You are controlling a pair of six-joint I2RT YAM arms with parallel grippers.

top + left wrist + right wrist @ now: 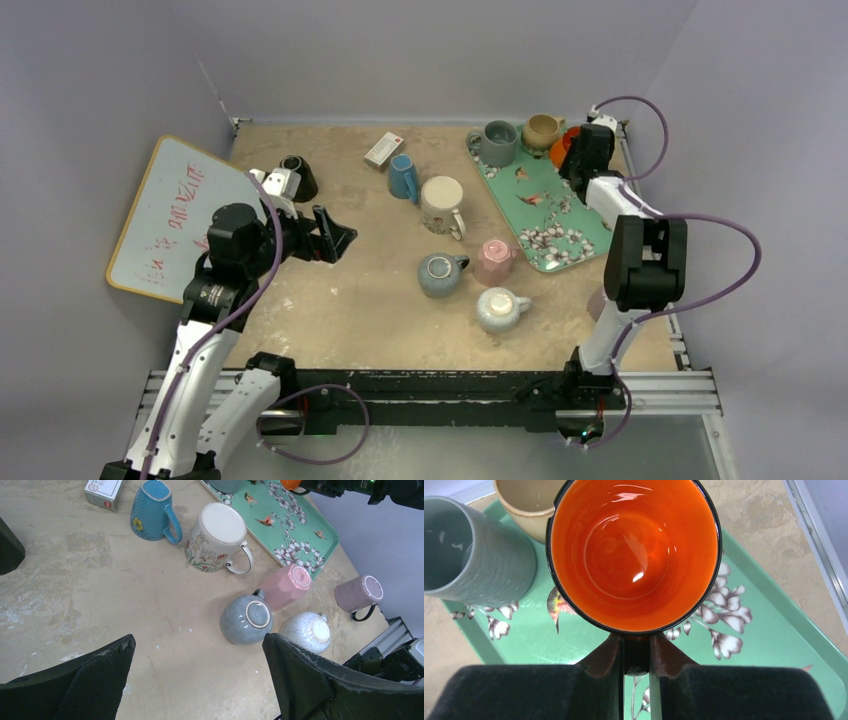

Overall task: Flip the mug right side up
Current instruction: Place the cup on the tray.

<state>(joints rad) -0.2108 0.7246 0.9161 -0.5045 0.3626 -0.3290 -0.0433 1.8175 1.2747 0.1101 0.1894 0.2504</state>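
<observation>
Orange mug [634, 555] stands mouth up at the far end of the green tray [774, 645], its glossy inside facing my right wrist camera. My right fingers [616, 657] are pinched nearly together on its dark handle, which sits between the two pads. I cannot tell whether its base rests on the tray or hangs just above it. On the same end of the tray, a grey mug [469, 555] and a beige mug [521, 500] stand upright just beside it, both mouth up.

My left fingers [300, 675] are spread as wide as they go and hold nothing. They hang above the desk [360, 300], well to the left of the tray. Between them and the tray sit several more mugs: a cream floral mug [217, 535] and a grey-blue mug [247, 620], both bottom up. A pink mug [287, 585] stands bottom up against the tray's near edge.
</observation>
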